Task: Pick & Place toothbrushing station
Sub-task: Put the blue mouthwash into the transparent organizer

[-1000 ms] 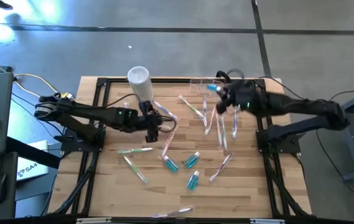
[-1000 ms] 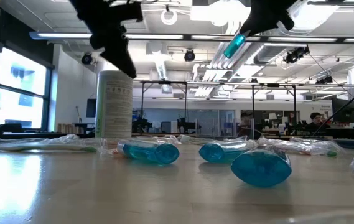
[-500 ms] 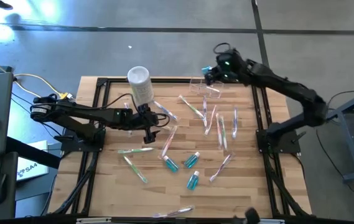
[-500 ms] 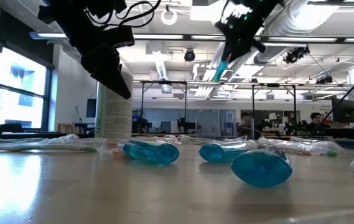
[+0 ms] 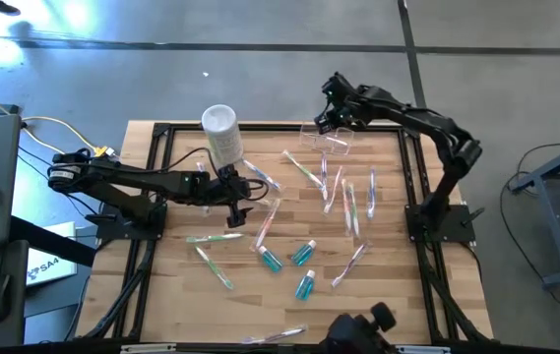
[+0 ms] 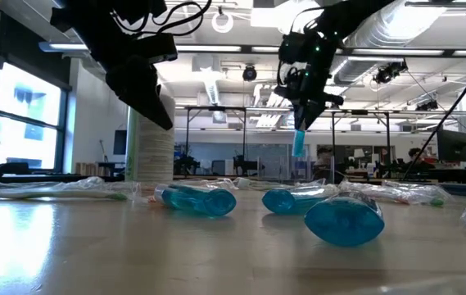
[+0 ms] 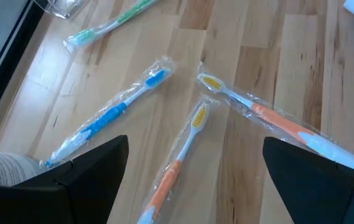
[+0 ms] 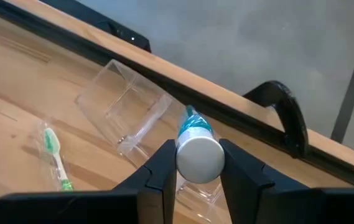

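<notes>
Above the far edge of the wooden table (image 5: 388, 285), in the high view, the right gripper (image 5: 331, 116) is hanging over the small clear rectangular plastic holder (image 5: 324, 138), which is sitting by the table's back rail. The left gripper (image 5: 237, 200) is hovering near mid-table, beside the whitish translucent cylindrical container (image 5: 222, 134), among scattered wrapped toothbrushes and three small blue tubes (image 5: 305, 286).

At table height, the low view is showing the right gripper (image 6: 302, 115) pinching a small blue tube with a white cap (image 6: 299, 142), which is hanging upright in the air. The left gripper (image 6: 138, 78) is sitting in front of the cylindrical container (image 6: 152, 147).

Past the left wrist, the left gripper's fingers (image 7: 89, 174) are standing spread wide over a blue-handled wrapped toothbrush (image 7: 111, 115) and two orange-handled ones (image 7: 180, 149).

Past the right wrist, the right gripper's fingers (image 8: 239, 162) are clamping the tube (image 8: 196, 146) by its white cap end, directly above the clear holder (image 8: 124, 106), with a green-bristled toothbrush (image 8: 53, 155) lying near it.
</notes>
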`<state>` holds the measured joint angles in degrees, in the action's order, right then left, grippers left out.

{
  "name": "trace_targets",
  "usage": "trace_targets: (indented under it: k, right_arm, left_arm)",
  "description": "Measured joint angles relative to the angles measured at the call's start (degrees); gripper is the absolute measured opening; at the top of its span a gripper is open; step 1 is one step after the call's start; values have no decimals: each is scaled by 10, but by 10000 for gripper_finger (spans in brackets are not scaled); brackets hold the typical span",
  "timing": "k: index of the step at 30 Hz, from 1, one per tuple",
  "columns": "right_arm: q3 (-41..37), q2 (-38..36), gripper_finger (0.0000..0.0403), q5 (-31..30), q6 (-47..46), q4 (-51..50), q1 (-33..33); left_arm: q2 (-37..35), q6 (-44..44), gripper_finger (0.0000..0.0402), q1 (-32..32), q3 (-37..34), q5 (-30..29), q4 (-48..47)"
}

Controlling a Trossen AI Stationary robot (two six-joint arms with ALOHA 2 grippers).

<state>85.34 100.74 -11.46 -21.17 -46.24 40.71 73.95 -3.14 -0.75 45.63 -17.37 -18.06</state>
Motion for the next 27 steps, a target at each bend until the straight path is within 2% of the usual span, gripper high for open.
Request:
trace_targets:
  k: [9, 27]
  right_arm:
    - [0, 35, 88, 22, 2, -8, -1]
    - [3, 101, 91, 66, 65, -14, 2]
  left_arm:
    - [0, 0, 365, 0, 0, 0, 12]
    - [0, 16, 365, 0, 0, 15, 17]
